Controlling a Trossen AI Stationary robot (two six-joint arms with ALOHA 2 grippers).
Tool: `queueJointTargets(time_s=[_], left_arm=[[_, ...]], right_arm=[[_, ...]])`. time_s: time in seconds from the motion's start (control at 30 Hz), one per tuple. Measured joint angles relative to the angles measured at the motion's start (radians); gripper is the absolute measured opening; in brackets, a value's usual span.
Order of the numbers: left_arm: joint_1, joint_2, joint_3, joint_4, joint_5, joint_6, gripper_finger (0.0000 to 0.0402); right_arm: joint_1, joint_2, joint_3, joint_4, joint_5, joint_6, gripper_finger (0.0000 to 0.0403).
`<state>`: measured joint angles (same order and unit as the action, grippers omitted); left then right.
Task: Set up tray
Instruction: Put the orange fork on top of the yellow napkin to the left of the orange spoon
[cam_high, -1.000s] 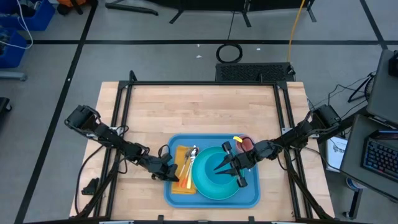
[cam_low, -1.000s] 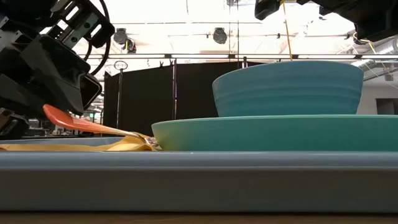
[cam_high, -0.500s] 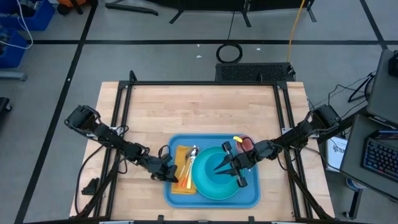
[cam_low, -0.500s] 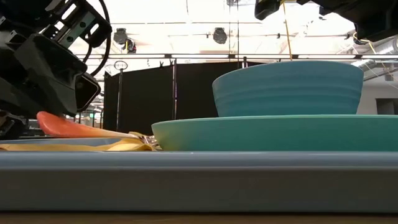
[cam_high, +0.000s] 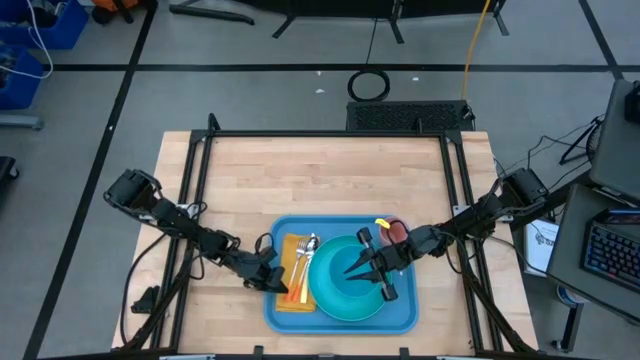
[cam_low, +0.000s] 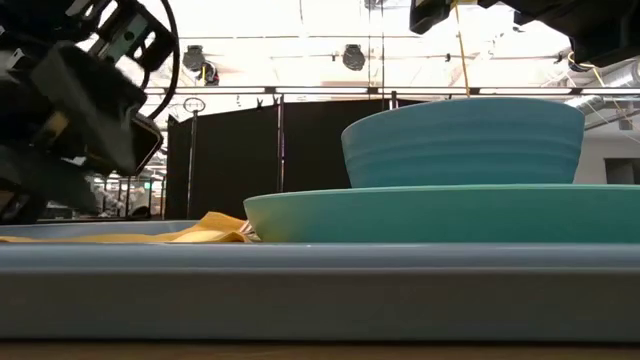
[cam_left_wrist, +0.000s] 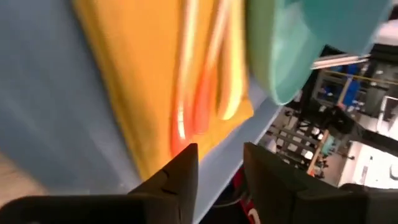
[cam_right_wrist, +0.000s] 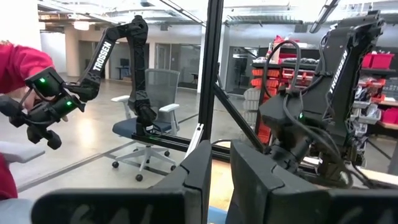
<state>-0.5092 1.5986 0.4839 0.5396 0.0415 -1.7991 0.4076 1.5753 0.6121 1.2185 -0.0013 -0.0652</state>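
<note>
Tray (cam_high: 402, 318) of smooth blue plastic, flat with rounded corners and a raised rim, lies at the near middle of the wooden table (cam_high: 300, 180); the left gripper (cam_high: 280, 282) sits low at its left edge over the yellow-orange napkin (cam_high: 290, 300), fingers (cam_left_wrist: 177, 180) a little apart and holding nothing; the right gripper (cam_high: 372, 272) hangs above the teal bowl (cam_low: 463, 140), fingers nearly closed on air. Bowl sits on a round teal plate (cam_low: 440, 213) filling the tray's middle; orange-handled cutlery (cam_high: 301, 270) lies on the napkin between plate and left gripper; a red cup (cam_high: 396, 231) stands at the far right corner.
</note>
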Motion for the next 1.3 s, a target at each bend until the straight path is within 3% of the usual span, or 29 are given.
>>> queueJointTargets(time_s=[0.17,0.27,0.43,0.63,0.83,1.13,1.3], left_arm=[[-0.046,0.000,0.000,0.160,-0.115,0.149,0.0147],[-0.076,0.000,0.000,0.265,-0.201,0.318,0.0147],[-0.122,-0.001,0.000,0.324,-0.245,0.591,0.0148],[-0.201,-0.019,0.000,0.349,-0.416,0.937,0.0148],[-0.226,-0.023,0.000,0.354,-0.485,1.061,0.0148],[-0.318,-0.023,0.000,0.362,-0.702,1.273,0.0147],[-0.405,-0.023,0.000,0.410,-0.864,1.405,0.0147]], right_arm=[[-0.002,0.000,0.000,-0.003,0.006,0.046,0.0049],[-0.002,0.000,0.000,0.003,0.052,0.075,0.0050],[-0.003,0.000,0.026,-0.086,0.054,0.106,0.0045],[-0.042,-0.002,0.205,-0.534,0.052,0.165,0.0039],[-0.137,-0.002,0.444,-1.095,0.041,0.222,0.0038],[-0.394,0.009,0.621,-1.475,-0.367,0.264,0.0031],[-0.504,0.036,0.625,-1.500,-0.518,0.265,0.0029]])
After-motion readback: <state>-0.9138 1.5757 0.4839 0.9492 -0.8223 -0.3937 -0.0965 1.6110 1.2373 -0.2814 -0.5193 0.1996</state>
